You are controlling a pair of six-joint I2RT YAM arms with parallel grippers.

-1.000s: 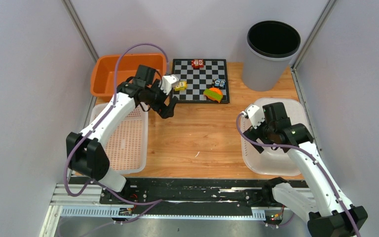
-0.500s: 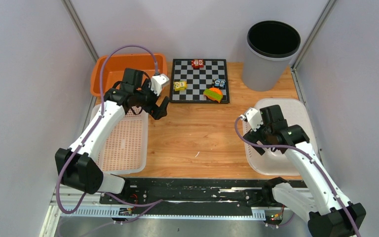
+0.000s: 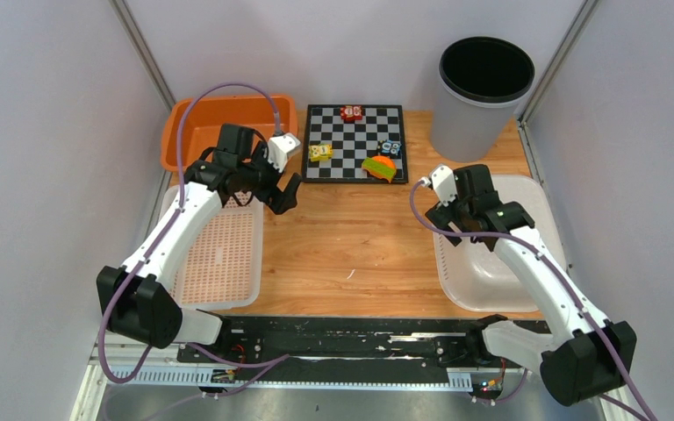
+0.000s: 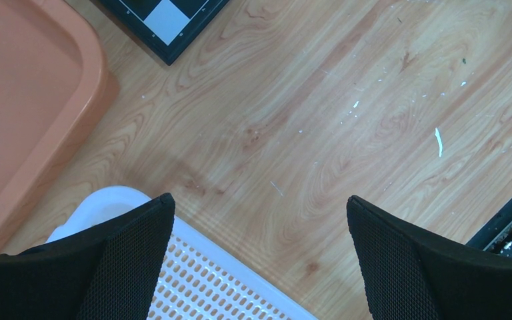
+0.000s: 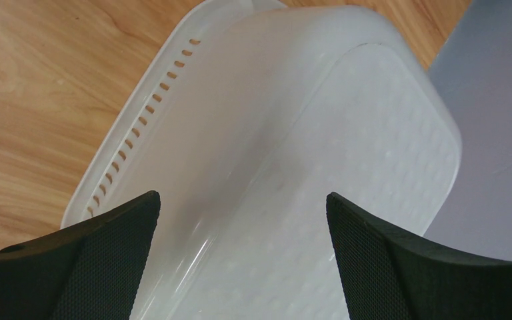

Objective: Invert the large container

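Right gripper (image 5: 240, 203), jaws spread wide, hangs over the translucent white plastic tub (image 5: 373, 120) (gripping nothing); left gripper (image 4: 260, 203), equally spread, above the wooden tabletop (image 4: 320, 133).

Bright, even overhead light; faint soft shadows on the table (image 3: 360, 237); mild sheen on the tub (image 5: 197, 253); views sharp.

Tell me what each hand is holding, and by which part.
Nothing is held. The left hand is open over the table; the right hand is open above the white container.
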